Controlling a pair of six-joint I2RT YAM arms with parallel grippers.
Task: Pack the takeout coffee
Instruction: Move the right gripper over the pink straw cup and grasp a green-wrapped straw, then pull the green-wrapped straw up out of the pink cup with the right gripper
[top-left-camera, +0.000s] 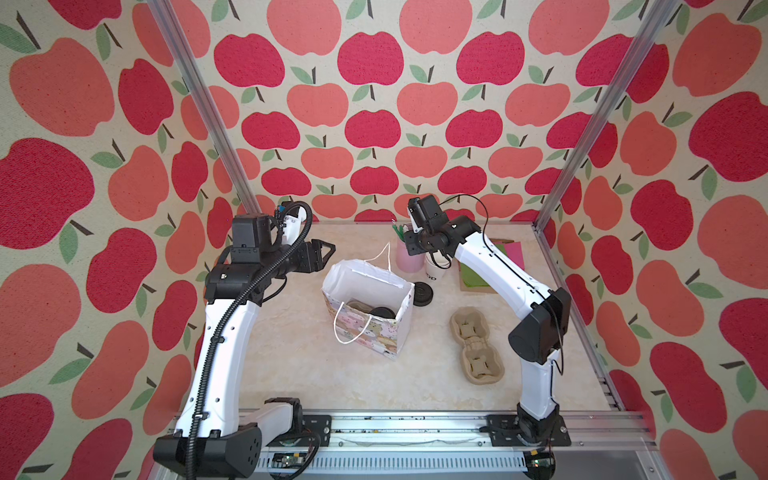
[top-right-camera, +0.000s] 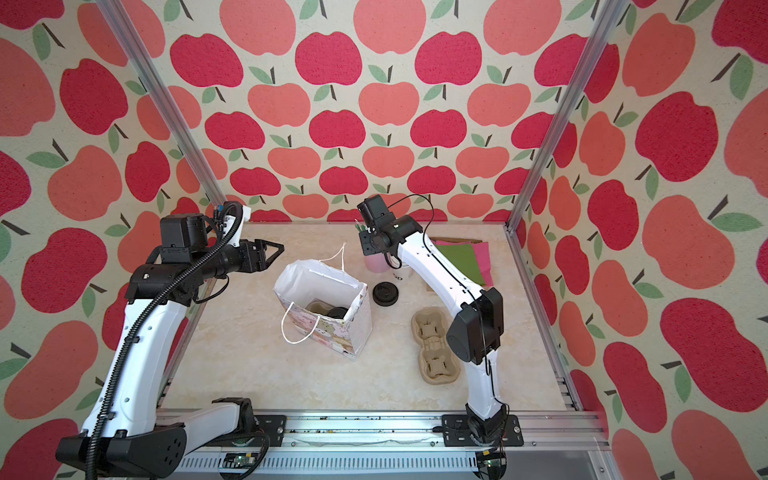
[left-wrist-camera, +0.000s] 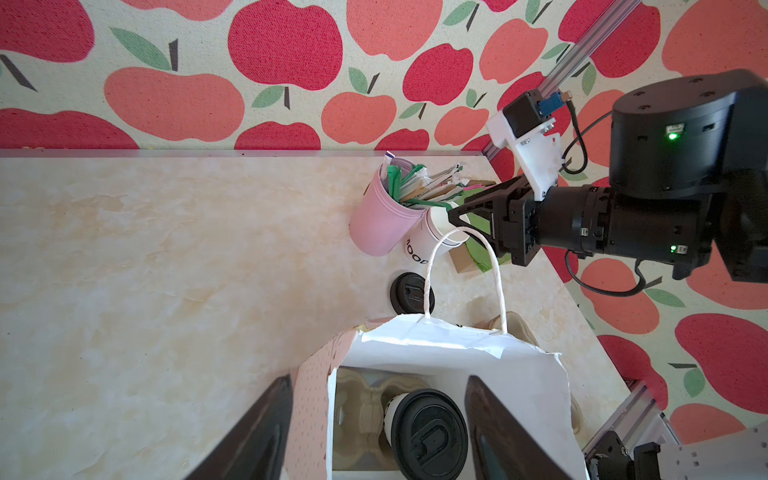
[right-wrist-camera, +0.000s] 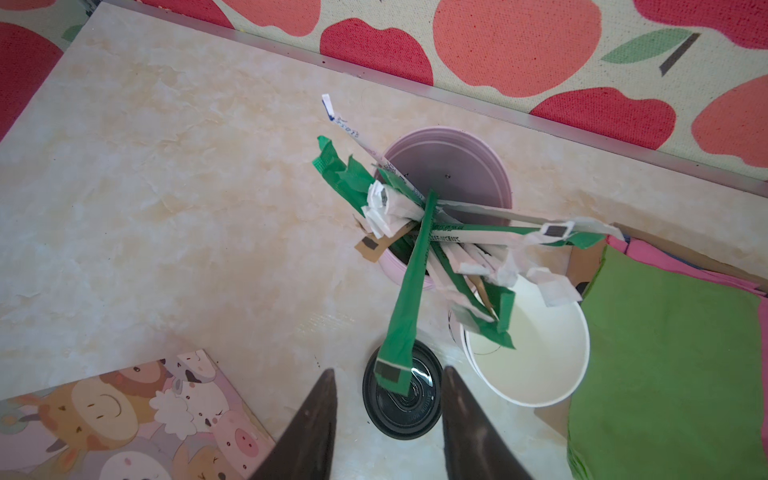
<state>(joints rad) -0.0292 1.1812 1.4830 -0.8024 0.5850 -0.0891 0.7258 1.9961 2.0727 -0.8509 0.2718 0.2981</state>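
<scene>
white paper cup, partial black lettering "OOD"

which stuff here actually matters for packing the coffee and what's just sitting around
For the job: lidded coffee cup already in the gift bag; open white cup; loose black lid.
Probably just lying about: pink stirrer holder; empty pulp carrier on the table; green napkins.

Count, as I read it from my console: two white paper cups, a lidded cup and an open cup; two black lids, one fitted, one loose lid; two pulp carriers, bagged carrier and table carrier; one gift bag; one pink holder.
</scene>
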